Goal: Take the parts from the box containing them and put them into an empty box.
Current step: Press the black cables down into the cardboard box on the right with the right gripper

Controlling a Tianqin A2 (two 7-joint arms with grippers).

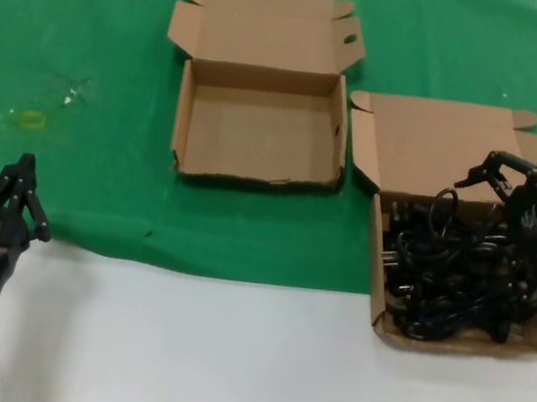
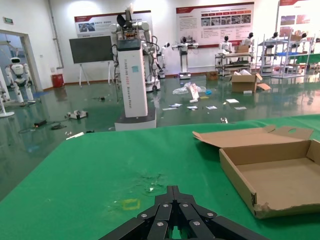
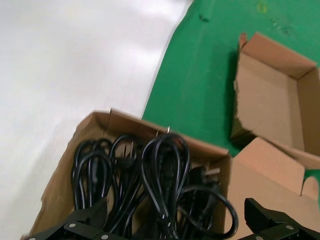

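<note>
Nearest the head camera, the worktop (image 1: 227, 355) carries both boxes. No transfer is shown: the empty box (image 1: 259, 125) at centre holds nothing, while all visible parts (image 1: 459, 268) lie tangled in the box containing them (image 1: 383, 277) on the right. Above these, the right end effector (image 1: 497, 173) is held open; the left end effector (image 1: 20, 188), parked near-left, is closed.

Right claw (image 1: 497, 173) sits at the far right, fingers spread open with nothing between them, black linkage fingers pointing toward the robot's left off a white-and-black wrist. Left claw (image 1: 18, 188) sits low at the near left, well apart from the right one, fingers (image 2: 172, 212) closed together to a point aimed away from the body, dark forearm trailing behind it.
</note>
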